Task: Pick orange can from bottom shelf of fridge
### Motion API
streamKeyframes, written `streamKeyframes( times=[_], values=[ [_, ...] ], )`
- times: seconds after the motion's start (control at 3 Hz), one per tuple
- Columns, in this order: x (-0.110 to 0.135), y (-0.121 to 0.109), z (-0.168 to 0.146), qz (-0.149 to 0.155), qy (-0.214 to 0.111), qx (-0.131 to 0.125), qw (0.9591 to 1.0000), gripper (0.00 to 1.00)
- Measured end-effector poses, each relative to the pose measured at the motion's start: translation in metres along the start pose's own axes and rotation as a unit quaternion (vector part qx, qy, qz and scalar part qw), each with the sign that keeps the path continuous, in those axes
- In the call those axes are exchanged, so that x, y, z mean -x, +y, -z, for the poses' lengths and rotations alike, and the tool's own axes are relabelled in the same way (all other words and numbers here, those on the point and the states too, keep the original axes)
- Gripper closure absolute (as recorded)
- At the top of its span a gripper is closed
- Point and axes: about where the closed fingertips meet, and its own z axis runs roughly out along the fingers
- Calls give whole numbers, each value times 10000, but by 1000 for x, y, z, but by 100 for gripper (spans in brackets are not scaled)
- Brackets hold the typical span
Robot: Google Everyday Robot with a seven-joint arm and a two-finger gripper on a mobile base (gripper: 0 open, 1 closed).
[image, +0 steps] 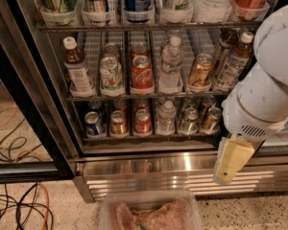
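Note:
The fridge (pixel 149 169) stands open, with wire shelves of drinks above a ribbed steel base. On the bottom shelf (pixel 149 137) the orange can (pixel 118 122) stands upright, gold-orange with a silver top, between a blue can (pixel 93 123) and a red cola can (pixel 143 121). A small water bottle (pixel 166 119), a silver can (pixel 188 120) and a coppery brown can (pixel 210 119) stand further right. My gripper (pixel 225 175), cream-yellow, hangs from the white arm (pixel 264 95) at the right, in front of the steel base, below and well to the right of the orange can. It holds nothing that I can see.
A clear plastic tub (pixel 149 214) with pinkish contents sits on the floor in front of the fridge. The black-framed glass door (pixel 24 104) stands open on the left. Cables (pixel 19 210) lie on the speckled floor at the lower left. The middle shelf holds tea bottles and cans.

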Motion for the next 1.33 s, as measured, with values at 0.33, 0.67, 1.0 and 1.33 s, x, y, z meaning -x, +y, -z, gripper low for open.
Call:
streamKeyframes(
  times=[0.33, 0.67, 1.0, 1.33],
  values=[
    [4, 18, -17, 11, 111, 17, 9999, 0],
    [13, 46, -55, -181, 271, 145, 9994, 0],
    [15, 68, -85, -583, 469, 354, 9966, 0],
    [15, 68, -85, -583, 469, 354, 9966, 0]
  ],
)
